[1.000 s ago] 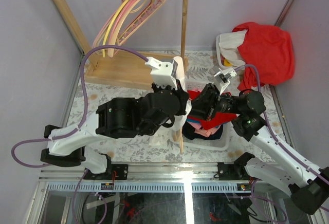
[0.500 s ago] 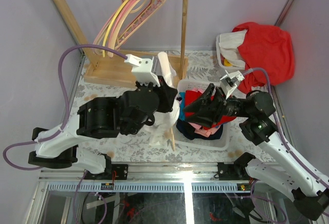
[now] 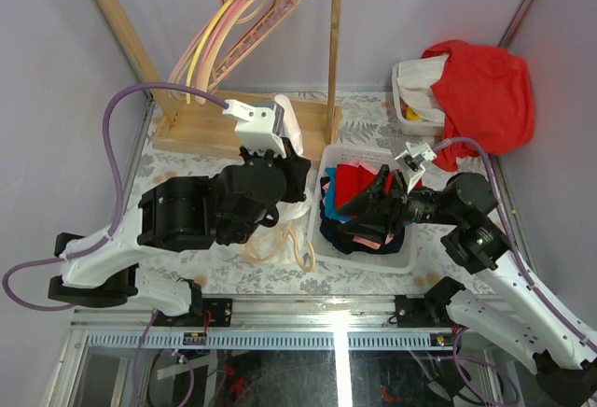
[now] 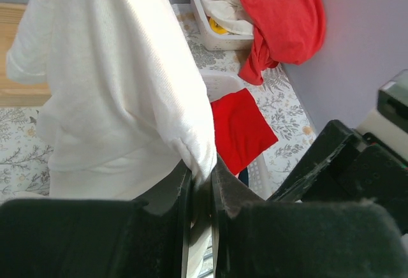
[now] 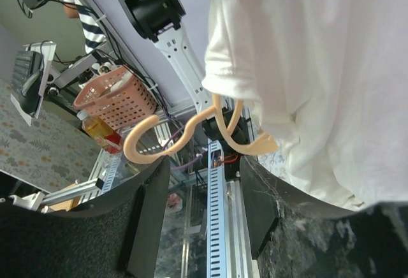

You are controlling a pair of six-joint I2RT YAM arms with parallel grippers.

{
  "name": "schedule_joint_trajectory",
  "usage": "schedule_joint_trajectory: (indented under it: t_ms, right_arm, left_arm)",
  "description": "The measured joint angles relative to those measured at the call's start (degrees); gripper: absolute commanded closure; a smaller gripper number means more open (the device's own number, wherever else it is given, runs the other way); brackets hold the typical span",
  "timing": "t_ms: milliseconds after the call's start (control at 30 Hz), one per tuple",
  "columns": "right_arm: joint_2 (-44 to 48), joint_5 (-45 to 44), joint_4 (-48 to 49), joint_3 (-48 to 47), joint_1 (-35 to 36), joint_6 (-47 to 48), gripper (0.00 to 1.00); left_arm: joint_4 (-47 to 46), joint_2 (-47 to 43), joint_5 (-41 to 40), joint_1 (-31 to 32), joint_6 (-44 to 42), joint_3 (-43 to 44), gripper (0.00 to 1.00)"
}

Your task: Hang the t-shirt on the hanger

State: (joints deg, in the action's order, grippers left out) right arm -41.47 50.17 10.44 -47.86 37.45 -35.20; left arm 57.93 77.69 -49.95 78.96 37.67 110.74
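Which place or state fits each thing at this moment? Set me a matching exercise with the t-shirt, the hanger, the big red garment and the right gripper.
Things:
1. t-shirt
2. hanger
3. red garment
4. right gripper

Places or states:
A. open, above the white basket
B. draped over the bin at the back right
C. pinched in the left fingers
D. hook poking out beneath white cloth

Pairs: 1-C, 2-D, 3-B, 4-A
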Motion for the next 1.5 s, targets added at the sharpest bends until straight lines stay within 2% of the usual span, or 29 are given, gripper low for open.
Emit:
schedule_joint_trajectory:
  t_ms: [300, 667, 1100, 1500]
  right_arm:
    - [0.9, -1.5, 0.1, 7.8, 1.0, -0.4, 0.51]
    - [-6.6, -12.9, -0.3, 8.4, 12.9, 1.1, 0.47]
    - [-16.9, -26.9, 7.2, 7.9, 13.7, -6.7, 0.47]
    - [-19.7, -31.1, 9.1, 3.6, 15.3, -9.0, 0.49]
  left_arm:
    - [-0.9, 1.6, -1.8, 0.0, -2.7, 1.6, 1.0]
    - [-14.2, -1.5, -1.1, -0.3, -8.8, -0.9, 1.0]
    - [-23.1, -6.6, 1.6, -0.3, -10.4, -4.7, 1.0]
    - [-25.5, -7.1, 2.2, -0.3, -10.6, -7.7, 1.0]
